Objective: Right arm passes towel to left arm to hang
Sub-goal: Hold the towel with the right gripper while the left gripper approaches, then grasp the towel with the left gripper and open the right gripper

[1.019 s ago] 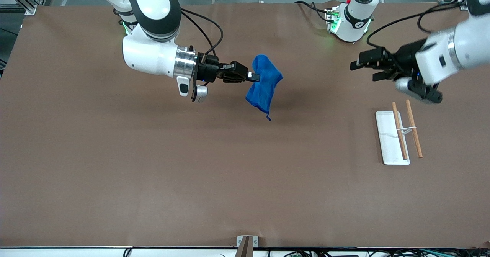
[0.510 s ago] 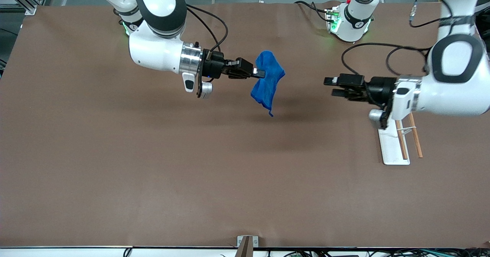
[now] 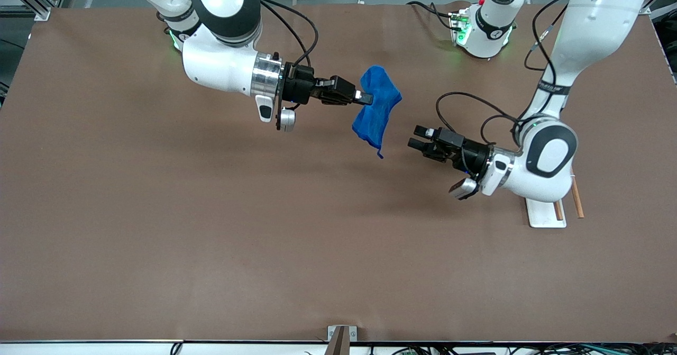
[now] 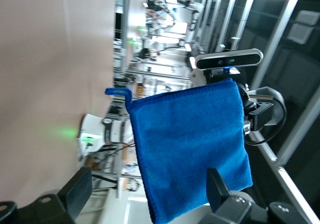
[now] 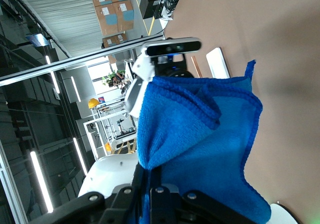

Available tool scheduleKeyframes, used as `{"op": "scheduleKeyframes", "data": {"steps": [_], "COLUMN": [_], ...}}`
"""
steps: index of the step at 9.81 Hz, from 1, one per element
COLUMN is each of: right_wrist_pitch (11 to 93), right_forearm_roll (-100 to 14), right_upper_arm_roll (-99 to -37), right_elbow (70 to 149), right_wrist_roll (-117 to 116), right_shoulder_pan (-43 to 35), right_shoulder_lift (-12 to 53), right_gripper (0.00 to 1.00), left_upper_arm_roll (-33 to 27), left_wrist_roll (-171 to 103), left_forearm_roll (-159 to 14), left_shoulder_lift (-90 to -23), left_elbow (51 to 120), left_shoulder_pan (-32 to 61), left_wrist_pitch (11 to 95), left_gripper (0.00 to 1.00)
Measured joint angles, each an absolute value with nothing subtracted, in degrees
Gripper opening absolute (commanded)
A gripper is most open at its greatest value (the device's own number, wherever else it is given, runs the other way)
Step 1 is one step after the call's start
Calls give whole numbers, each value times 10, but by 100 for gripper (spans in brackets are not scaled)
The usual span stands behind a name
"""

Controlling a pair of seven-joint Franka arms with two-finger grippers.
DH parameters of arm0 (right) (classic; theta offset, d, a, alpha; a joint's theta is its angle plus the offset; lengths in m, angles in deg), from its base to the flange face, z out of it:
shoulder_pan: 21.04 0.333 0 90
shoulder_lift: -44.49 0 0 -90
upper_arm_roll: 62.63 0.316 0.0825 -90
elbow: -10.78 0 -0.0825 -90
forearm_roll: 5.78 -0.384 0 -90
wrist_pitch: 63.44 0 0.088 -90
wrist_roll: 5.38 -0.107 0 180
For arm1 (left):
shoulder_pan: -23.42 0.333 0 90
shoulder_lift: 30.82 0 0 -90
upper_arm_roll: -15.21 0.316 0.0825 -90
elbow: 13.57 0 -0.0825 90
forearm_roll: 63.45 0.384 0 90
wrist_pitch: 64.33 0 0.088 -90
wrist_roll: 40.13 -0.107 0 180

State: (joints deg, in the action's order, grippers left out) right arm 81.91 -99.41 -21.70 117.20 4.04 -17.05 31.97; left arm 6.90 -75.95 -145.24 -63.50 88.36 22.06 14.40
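Note:
The bright blue towel (image 3: 378,109) hangs in the air over the middle of the table, pinched at one edge by my right gripper (image 3: 366,98), which is shut on it; the cloth droops to a small corner tag. From the right wrist, the towel (image 5: 205,144) spreads out from the shut fingers. My left gripper (image 3: 417,138) is open and points at the towel from the left arm's end, a short gap away. In the left wrist view the towel (image 4: 190,149) fills the space ahead of the open fingers (image 4: 216,184).
The white rack (image 3: 545,212) with two wooden rods (image 3: 577,201) lies on the table toward the left arm's end, mostly covered by the left arm's wrist. Brown table surface surrounds the towel's shadow.
The left arm has swung down and toward the towel, now close to it and over the rack. The right gripper has carried the towel slightly toward the left arm.

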Motion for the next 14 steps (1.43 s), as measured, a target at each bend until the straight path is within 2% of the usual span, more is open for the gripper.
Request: {"op": "scheduleKeyframes", "data": {"steps": [2, 6, 7, 8, 9, 10, 11, 14], "right_wrist_pitch": [819, 820, 820, 820, 820, 820, 820, 820], "right_forearm_roll": [-995, -995, -995, -995, -995, -995, -995, -995], "right_upper_arm_roll": [-217, -216, -215, -215, -215, -215, -215, -215], "right_elbow": [1170, 1169, 1169, 1168, 1168, 1166, 1164, 1162], "right_wrist_roll": [40, 40, 40, 40, 40, 40, 40, 40], "right_shoulder_pan": [-169, -167, -166, -165, -165, -165, -165, -165], "right_shoulder_lift": [317, 308, 307, 307, 307, 307, 307, 304], "right_gripper": [0, 0, 0, 0, 0, 0, 0, 0], "left_upper_arm_roll": [63, 25, 18, 14, 11, 11, 11, 11], "left_wrist_roll": [-770, -823, -834, -841, -848, -854, -860, -866], "left_forearm_roll": [-1488, -1530, -1540, -1547, -1550, -1552, -1553, -1556], "left_shoulder_lift": [-641, -651, -656, -659, -659, -659, -659, -659], "left_elbow": [909, 943, 951, 956, 957, 957, 957, 952], "left_shoulder_pan": [222, 220, 219, 218, 218, 219, 220, 223], "left_wrist_pitch": [111, 105, 105, 105, 104, 103, 102, 101], "left_gripper": [100, 100, 87, 70, 44, 25, 2, 0]}}
